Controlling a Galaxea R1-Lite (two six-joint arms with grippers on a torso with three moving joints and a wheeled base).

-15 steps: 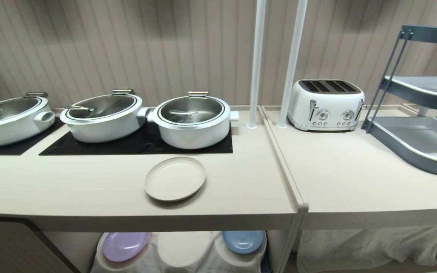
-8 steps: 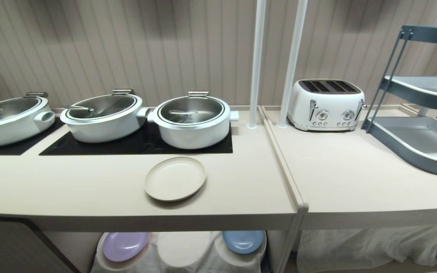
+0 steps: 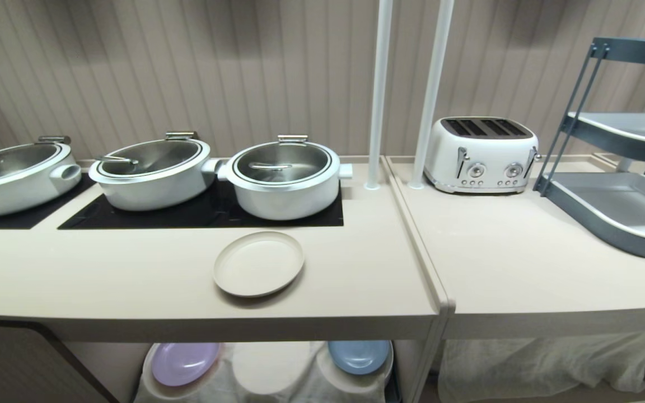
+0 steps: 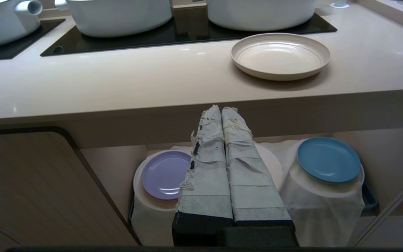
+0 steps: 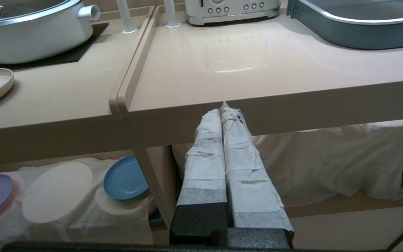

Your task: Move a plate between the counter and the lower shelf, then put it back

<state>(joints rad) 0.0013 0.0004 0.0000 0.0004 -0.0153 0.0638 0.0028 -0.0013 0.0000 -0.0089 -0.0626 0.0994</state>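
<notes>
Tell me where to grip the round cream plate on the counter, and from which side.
Probably the near rim of the round cream shallow plate, approached from the pale beige counter's front edge: it lies flat, its low raised rim the only edge to pinch, and white pots crowd the far side.

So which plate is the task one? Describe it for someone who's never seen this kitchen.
On the counter, in front of the rightmost pot on the black hob, lies the plate. It is cream and low-rimmed; the lilac plate and blue plate sit on the lower shelf.
</notes>
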